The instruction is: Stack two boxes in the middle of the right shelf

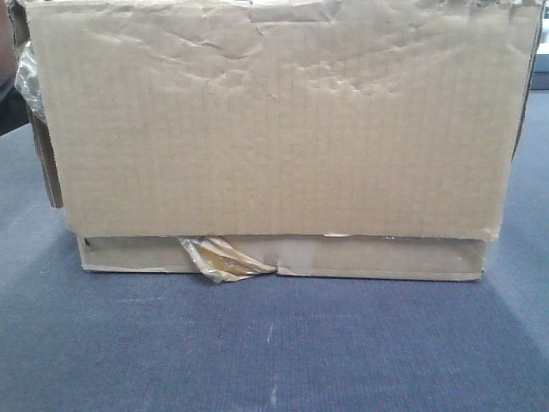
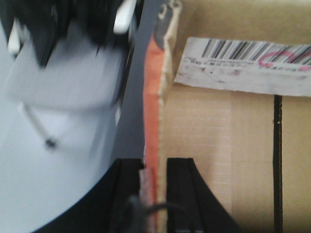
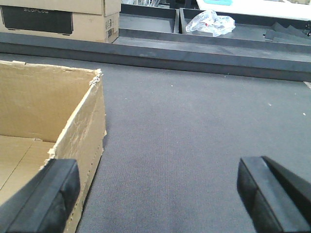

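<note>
A large brown cardboard box fills the front view, standing on grey carpet, with torn tape at its lower edge. In the left wrist view my left gripper is shut on the box's wall, which has an orange edge; a barcode label is stuck inside the box. In the right wrist view my right gripper is open wide and empty above the carpet; its left finger is beside the open box's torn wall. The shelf is in view at the top.
A second cardboard box with a black panel stands at the far left on a dark low shelf. A crumpled plastic bag lies to the right of it. Grey carpet spreads to the right of the box.
</note>
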